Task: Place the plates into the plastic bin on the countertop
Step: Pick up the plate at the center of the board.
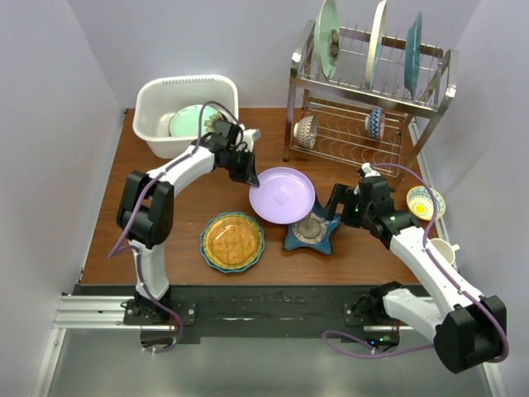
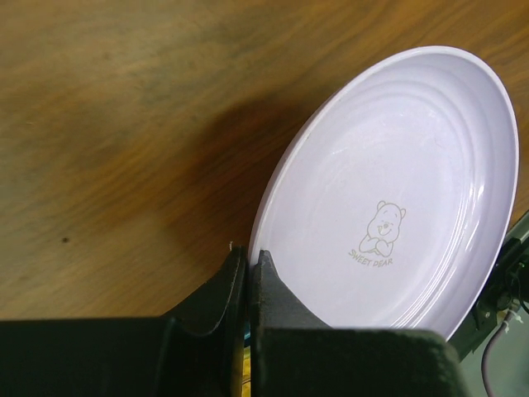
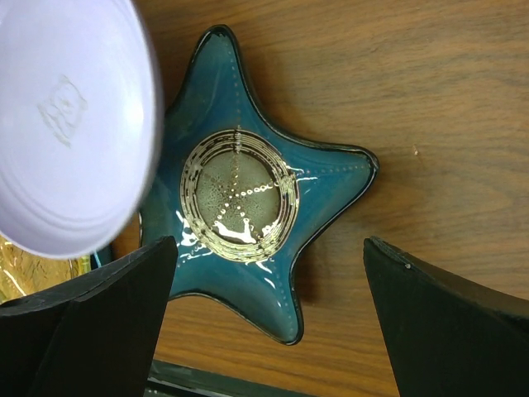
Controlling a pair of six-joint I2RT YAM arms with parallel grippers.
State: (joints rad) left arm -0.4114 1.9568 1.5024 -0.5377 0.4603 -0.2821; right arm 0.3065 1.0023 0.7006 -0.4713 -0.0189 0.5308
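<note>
My left gripper [image 1: 247, 174] [image 2: 248, 252] is shut on the rim of a lavender plate [image 1: 283, 195] [image 2: 397, 190], which hangs above the countertop [image 1: 182, 198], right of the white plastic bin [image 1: 153, 124]. A pale green plate [image 1: 188, 121] lies inside the bin. A blue star-shaped plate [image 1: 312, 232] [image 3: 248, 207] rests on the wood, partly under the lavender plate [image 3: 74, 124]. My right gripper [image 1: 332, 207] [image 3: 269, 244] hovers open over the star plate's near arm, holding nothing. An amber plate [image 1: 232, 241] with a blue-green rim lies front centre.
A steel wire rack [image 1: 430, 103] stands at the back right with three plates [image 1: 327, 37] upright on top and two small bowls [image 1: 306, 131] below. A patterned bowl [image 1: 425, 202] and a white mug [image 1: 442, 251] sit by the right edge.
</note>
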